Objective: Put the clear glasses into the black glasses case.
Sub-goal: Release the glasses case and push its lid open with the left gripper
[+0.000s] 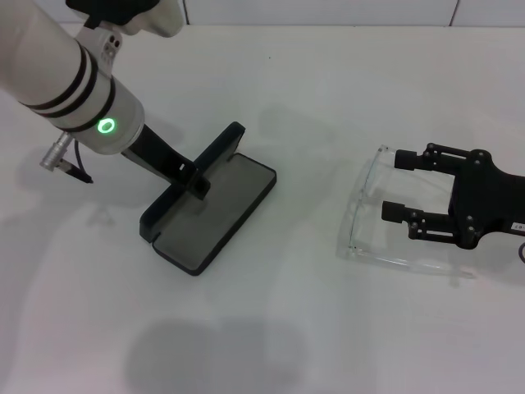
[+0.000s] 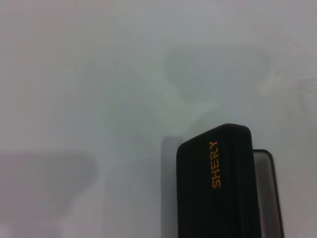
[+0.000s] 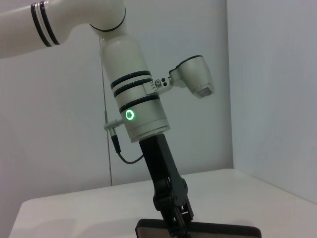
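The black glasses case (image 1: 221, 215) lies open left of the table's centre, grey lining up. Its lid (image 1: 220, 150) stands raised, and my left gripper (image 1: 195, 177) is closing on the lid's edge. The left wrist view shows the lid's outside (image 2: 218, 188) with orange lettering. In the right wrist view, the left gripper (image 3: 174, 219) reaches the case (image 3: 223, 231) from above. The clear glasses (image 1: 358, 220) lie on the table to the right, lenses toward the case. My right gripper (image 1: 400, 185) is open well above them.
The white table (image 1: 287, 328) carries only the case and the glasses. A gap of bare surface separates the two. The left forearm (image 1: 74, 82), with its green light, slants in from the upper left.
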